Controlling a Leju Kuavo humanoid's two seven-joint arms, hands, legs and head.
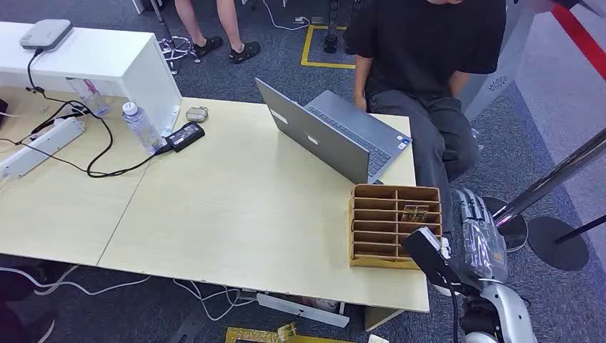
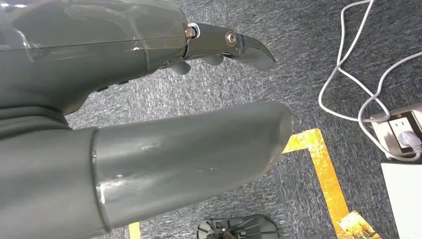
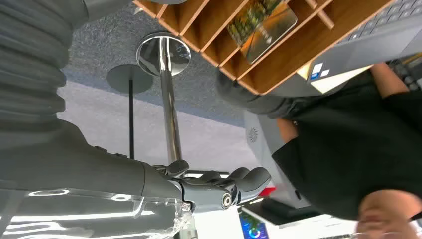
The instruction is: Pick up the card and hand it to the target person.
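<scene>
Head view first: the card [image 1: 414,212] sits in the wooden slotted organizer [image 1: 371,255] at the right end of the light table [image 1: 236,207], in an upper slot of the right-hand column, so nothing's been picked up yet. Pickup, carry and handover all look left to do, imo. I'd call it the very start, approach phase at most.

The right hand [image 1: 477,229] is up beside the table's right edge, just off the organizer's right side, near the card but not touching it. From the right wrist view the hand [image 3: 219,186] has its fingers [image 3: 251,178] bunched close together w/ nothing between them; whether that counts as properly clenched or just relaxed, I can't tell from these angles. It's def empty tho. Same view shows the card [image 3: 263,22] lying in its slot, well apart from the fingertips.

Left hand [image 2: 164,124] hangs low over the dark carpet [image 2: 308,55], thumb and dark finger apart, holding nothing, nowhere near the table.

The likely target, a person in a black shirt [image 1: 429,43], sits at the far side of the table behind the open laptop [image 1: 336,132], right above the organizer. So the handover path should be short once the card's out: across the organizer and past the laptop's corner.

Next bit prob needs the right hand to swing in over the organizer and get fingers onto the card's exposed edge. Tight slot, could be fiddly.
</scene>
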